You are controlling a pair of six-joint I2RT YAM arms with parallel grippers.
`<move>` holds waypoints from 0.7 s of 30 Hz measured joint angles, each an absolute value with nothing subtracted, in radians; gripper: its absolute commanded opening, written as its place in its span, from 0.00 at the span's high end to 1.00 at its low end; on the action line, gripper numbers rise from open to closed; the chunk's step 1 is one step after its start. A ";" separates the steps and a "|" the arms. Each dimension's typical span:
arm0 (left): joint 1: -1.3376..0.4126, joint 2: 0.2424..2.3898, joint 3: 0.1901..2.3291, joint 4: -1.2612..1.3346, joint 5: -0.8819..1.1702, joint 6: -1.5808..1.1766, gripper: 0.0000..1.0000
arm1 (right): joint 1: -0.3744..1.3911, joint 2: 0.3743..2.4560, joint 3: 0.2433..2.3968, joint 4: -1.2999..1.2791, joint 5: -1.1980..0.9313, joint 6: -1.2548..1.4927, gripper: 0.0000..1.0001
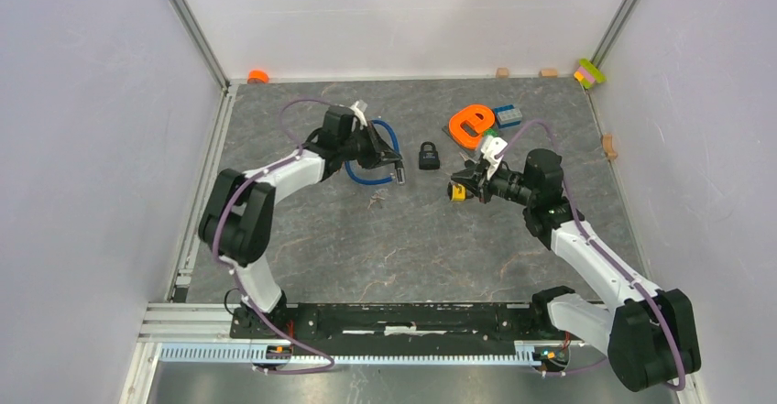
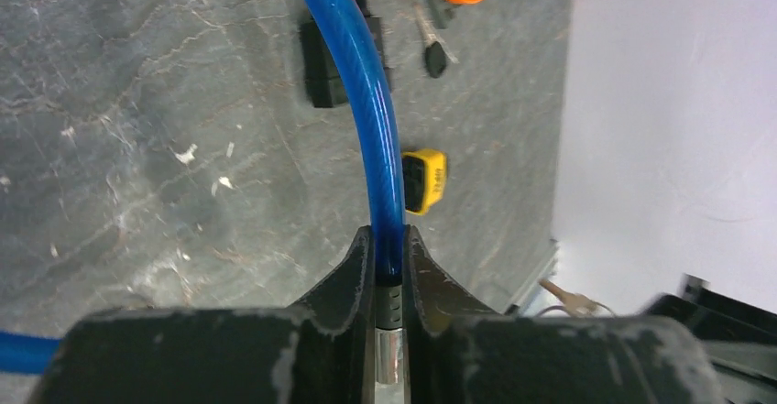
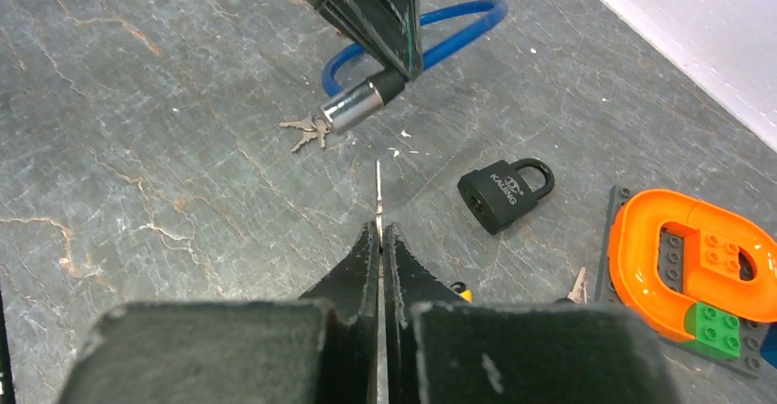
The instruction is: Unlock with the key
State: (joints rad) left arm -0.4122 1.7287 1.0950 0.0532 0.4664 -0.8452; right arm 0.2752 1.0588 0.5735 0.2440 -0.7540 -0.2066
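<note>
A blue cable lock (image 1: 366, 177) lies in a loop at the back left of the table. My left gripper (image 2: 388, 234) is shut on its cable just above the silver metal end (image 3: 353, 106), holding that end off the table. My right gripper (image 3: 379, 230) is shut on a thin key (image 3: 377, 193). The key's blade sticks out past the fingertips, edge-on, and points toward the silver end a short way off. A black padlock (image 3: 504, 193) lies on the table between the two arms, to the left of the key.
A small bunch of keys (image 3: 307, 131) lies beside the cable's metal end. A yellow and black object (image 2: 425, 180) sits under my right gripper. An orange ring on a brick plate (image 3: 678, 248) and another key (image 3: 577, 285) lie at the right.
</note>
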 measured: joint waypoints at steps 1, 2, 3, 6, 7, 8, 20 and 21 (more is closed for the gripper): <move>-0.418 1.753 1.109 0.050 0.461 -0.835 0.81 | 0.275 1.057 0.574 0.238 -0.751 -0.212 1.00; -0.427 1.789 1.130 0.042 0.453 -0.820 0.81 | 0.274 1.054 0.574 0.231 -0.746 -0.219 1.00; -0.434 1.821 1.147 0.038 0.445 -0.807 0.80 | 0.273 1.052 0.574 0.221 -0.743 -0.227 1.00; -0.457 1.901 1.179 0.025 0.433 -0.771 0.79 | 0.272 1.050 0.573 0.199 -0.734 -0.247 1.00; -0.464 1.925 1.187 0.018 0.427 -0.759 0.79 | 0.272 1.049 0.572 0.195 -0.731 -0.252 1.00; -0.470 1.944 1.193 0.012 0.423 -0.746 0.78 | 0.271 1.048 0.570 0.191 -0.731 -0.258 1.00; -0.477 1.993 1.291 -0.111 0.458 -0.517 0.17 | 0.257 1.048 0.557 0.170 -0.723 -0.287 1.00; -0.477 1.986 1.295 -0.125 0.469 -0.477 0.17 | 0.255 1.048 0.556 0.168 -0.724 -0.289 1.00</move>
State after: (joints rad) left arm -0.4770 1.9862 1.2953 -0.1253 0.4690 -0.4767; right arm 0.2554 1.0485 0.5564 0.1684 -0.7238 -0.2890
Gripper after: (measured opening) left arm 0.796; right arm 0.010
